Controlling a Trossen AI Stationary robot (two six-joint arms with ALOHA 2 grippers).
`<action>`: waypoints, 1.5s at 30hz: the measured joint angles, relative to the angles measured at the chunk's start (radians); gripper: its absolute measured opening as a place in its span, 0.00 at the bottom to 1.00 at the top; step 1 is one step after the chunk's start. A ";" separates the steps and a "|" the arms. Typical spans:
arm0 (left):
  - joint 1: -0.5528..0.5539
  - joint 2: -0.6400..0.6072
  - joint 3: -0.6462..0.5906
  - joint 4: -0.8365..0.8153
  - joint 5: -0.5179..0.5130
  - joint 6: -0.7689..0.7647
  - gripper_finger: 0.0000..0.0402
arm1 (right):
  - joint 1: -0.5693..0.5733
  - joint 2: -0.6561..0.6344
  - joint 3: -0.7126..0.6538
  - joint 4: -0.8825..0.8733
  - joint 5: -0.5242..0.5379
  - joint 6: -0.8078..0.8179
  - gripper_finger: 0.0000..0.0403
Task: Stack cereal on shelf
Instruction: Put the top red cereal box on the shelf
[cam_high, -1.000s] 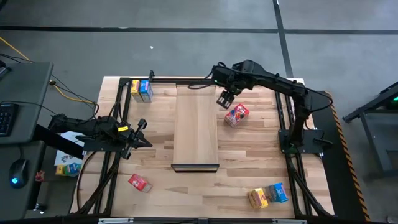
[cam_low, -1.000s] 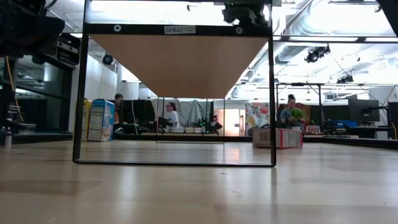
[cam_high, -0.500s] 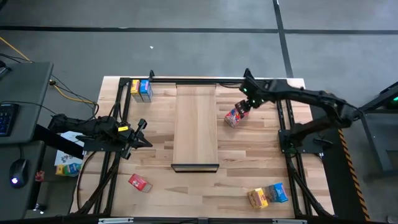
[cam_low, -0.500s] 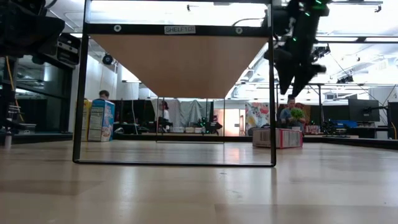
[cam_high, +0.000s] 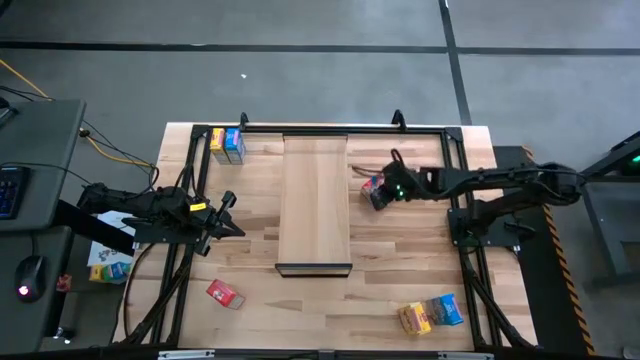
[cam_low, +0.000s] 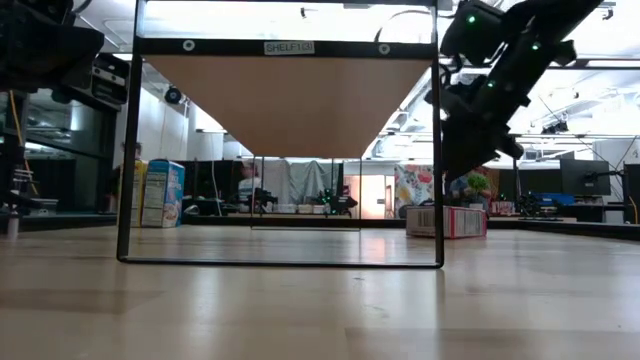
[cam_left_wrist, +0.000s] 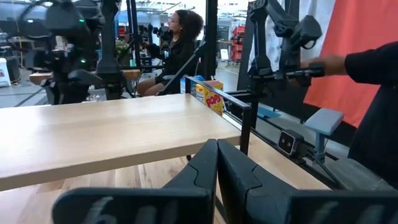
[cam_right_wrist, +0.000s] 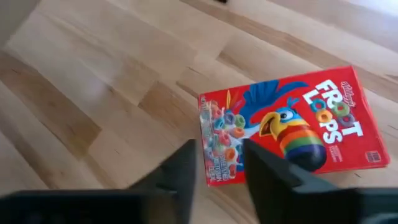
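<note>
Right end effector (cam_right_wrist: 217, 163) down over a red cereal box (cam_right_wrist: 287, 126) near the surface's far-right corner — fingers apart, straddling one edge, grip not discernible.

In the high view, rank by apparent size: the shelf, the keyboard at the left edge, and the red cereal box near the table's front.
1. shelf, by far the largest.
2. keyboard, though the frame cuts it off.
3. red cereal box, smallest.

Red cereal box (cam_right_wrist: 292, 127) under the dark right claw (cam_right_wrist: 217, 165) — blue toucan, rainbow loops, white lettering. Pale plain shelf (cam_high: 315, 200), black lip at six o'clock. Striped-plank bench (cam_high: 400, 260) — a yellow-and-blue pair (cam_high: 228, 145) at eleven o'clock.
</note>
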 joint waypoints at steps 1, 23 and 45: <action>0.000 0.000 0.000 0.000 0.000 0.000 0.01 | 0.022 0.000 -0.003 0.020 0.018 -0.002 0.17; 0.000 0.000 0.000 0.000 0.000 0.000 0.01 | 0.124 0.254 -0.048 0.164 0.116 0.104 0.00; 0.000 0.000 0.000 0.000 0.000 0.000 0.01 | 0.089 0.085 -0.047 -0.248 0.360 0.107 0.00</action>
